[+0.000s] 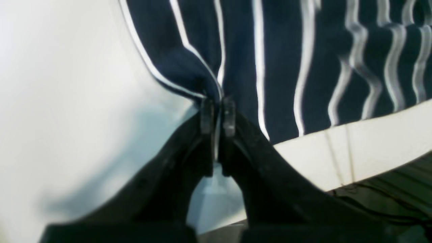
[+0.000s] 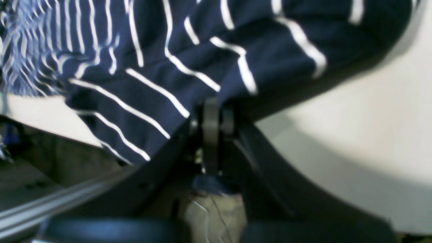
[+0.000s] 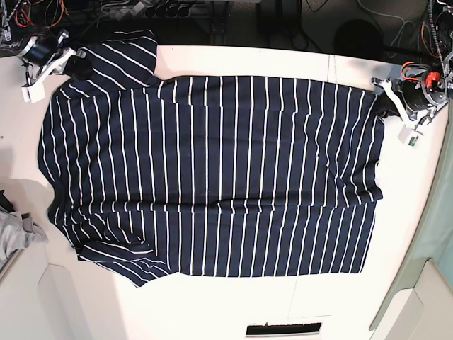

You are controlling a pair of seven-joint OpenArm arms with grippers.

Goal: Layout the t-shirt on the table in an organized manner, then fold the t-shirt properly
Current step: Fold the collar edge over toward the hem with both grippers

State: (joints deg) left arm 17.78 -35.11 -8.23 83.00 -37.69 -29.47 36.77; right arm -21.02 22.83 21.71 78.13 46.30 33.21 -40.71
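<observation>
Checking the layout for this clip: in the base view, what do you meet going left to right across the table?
Grey cloth at the left edge → right gripper, shut on the t-shirt → the t-shirt spread over the table → left gripper, shut on the shirt's right edge.

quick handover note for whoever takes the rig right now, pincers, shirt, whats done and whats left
Left pincer: shut on the t-shirt at a corner by the table's far edge.
Right pincer: shut on the t-shirt's edge, at the sleeve end.
T-shirt: spread nearly flat on the table, some wrinkles; one sleeve hangs past the far edge. A grey cloth lies beside it.
Done: layout, mostly.
Left: smooth it, then fold.
</observation>
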